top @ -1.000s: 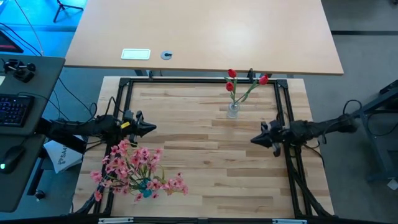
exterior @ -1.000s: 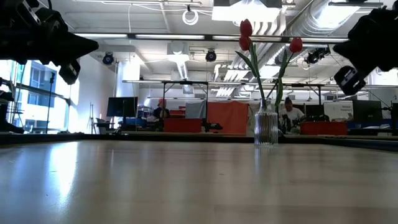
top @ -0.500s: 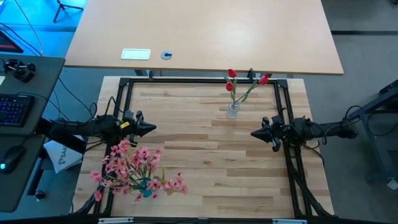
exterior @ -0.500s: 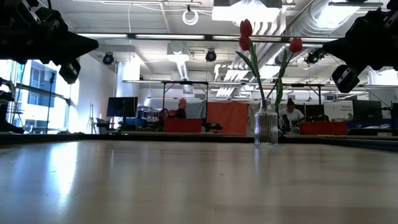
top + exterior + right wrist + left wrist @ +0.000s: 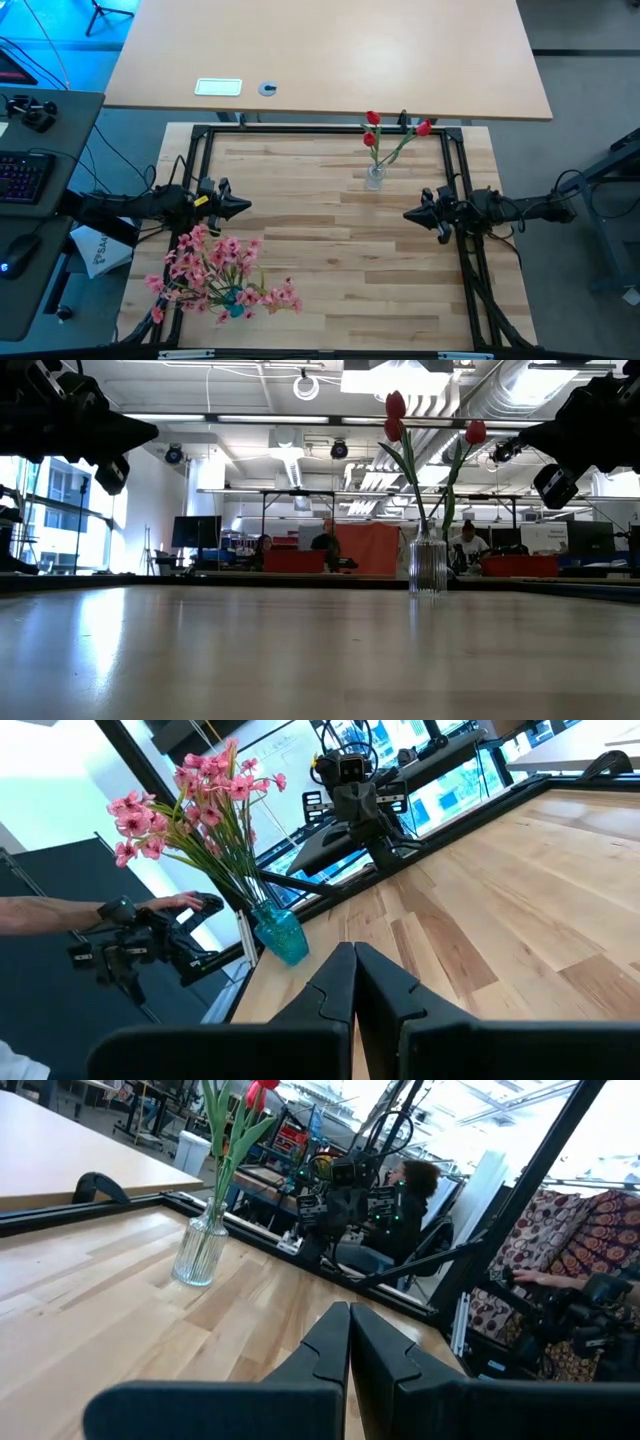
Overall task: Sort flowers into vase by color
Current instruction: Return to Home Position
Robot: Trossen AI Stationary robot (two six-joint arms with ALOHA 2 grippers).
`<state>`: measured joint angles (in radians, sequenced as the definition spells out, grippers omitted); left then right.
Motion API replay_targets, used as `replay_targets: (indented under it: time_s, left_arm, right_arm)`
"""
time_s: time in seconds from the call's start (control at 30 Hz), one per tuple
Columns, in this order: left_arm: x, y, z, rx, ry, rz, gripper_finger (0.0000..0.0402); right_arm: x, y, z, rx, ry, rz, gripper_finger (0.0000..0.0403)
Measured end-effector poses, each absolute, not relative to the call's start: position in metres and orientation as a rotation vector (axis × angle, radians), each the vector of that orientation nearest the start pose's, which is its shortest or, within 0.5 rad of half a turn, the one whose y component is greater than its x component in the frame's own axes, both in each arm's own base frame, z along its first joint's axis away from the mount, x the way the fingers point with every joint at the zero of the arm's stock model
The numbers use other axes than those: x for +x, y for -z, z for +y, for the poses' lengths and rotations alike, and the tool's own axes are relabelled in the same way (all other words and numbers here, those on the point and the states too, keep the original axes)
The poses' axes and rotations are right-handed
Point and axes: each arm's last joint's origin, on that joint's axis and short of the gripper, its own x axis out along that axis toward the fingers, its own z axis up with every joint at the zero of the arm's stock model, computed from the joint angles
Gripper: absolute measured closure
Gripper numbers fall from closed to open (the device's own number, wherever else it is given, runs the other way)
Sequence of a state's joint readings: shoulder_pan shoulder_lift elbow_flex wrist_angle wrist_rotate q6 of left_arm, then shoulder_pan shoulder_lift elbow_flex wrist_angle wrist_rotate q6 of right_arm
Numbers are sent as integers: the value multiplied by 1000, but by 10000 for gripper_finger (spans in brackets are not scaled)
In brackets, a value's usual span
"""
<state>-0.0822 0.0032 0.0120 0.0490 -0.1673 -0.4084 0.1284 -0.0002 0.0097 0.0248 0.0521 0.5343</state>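
Note:
Three red flowers (image 5: 372, 118) stand with their stems in a clear ribbed vase (image 5: 375, 178) at the table's far middle-right; they also show in the low view as flowers (image 5: 396, 405) and vase (image 5: 428, 565). Sprays of pink flowers (image 5: 215, 262) stand in a blue vase (image 5: 232, 303) at the near left corner, shown as vase (image 5: 280, 935) in the right wrist view. My left gripper (image 5: 247, 207) hangs shut over the left edge, pointing right. My right gripper (image 5: 405, 215) hangs shut over the right side, pointing left. Neither holds anything.
A black frame (image 5: 300, 130) runs around the wooden table. A large desk (image 5: 330, 50) stands beyond the far edge. A person's hand (image 5: 185, 901) on a controller shows beyond the pink flowers, and a seated person (image 5: 410, 1200) beyond the right edge. Bare wood lies between the grippers.
My right arm has swung a little, so that its gripper now points straight toward the table's left edge and sits slightly nearer the far edge. It has stayed shut. People in the room behind have walked about.

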Motion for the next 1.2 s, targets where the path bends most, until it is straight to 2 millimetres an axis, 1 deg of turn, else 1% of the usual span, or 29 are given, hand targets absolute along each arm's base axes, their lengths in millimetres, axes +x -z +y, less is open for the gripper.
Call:
replay_targets:
  time_s: [1.2]
  left_arm:
    - [97,-171,-3,-414,-74,-64,401]
  right_arm:
    - [97,-168,11,536,-80,0,402]
